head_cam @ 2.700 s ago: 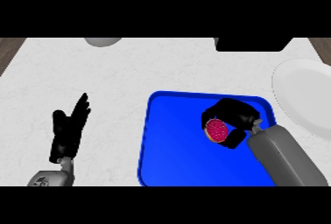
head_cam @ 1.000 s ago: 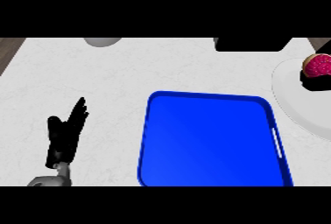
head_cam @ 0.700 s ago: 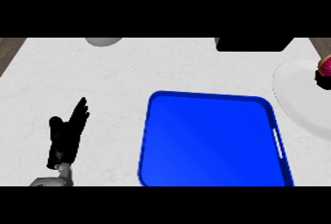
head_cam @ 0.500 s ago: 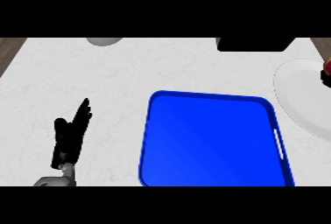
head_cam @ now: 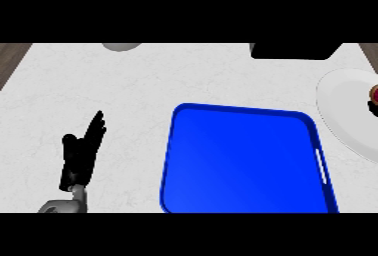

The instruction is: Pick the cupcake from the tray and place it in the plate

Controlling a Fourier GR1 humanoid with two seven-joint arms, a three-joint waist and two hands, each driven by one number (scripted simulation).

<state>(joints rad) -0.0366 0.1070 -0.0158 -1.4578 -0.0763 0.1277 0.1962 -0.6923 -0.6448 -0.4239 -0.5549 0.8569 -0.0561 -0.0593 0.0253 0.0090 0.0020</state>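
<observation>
The blue tray [head_cam: 244, 160] lies on the white counter right of centre with nothing in it. A white plate [head_cam: 345, 115] sits at the right edge, partly cut off. Over the plate, right at the view's border, a sliver of the pink cupcake [head_cam: 374, 93] shows. Dark fingers of my right hand [head_cam: 373, 107] are curled just under it; the remainder of that hand and its arm are out of view. My left hand [head_cam: 80, 157] rests open on the counter at the lower left, fingers pointing up, well away from the tray.
A grey rounded object [head_cam: 122, 46] and a black block [head_cam: 295, 51] sit at the counter's far edge. The counter's left corner [head_cam: 18, 65] borders dark wood.
The cupcake, lifted off the tray by my right hand, has travelled right over the plate and slid almost out of view. My left hand has barely moved.
</observation>
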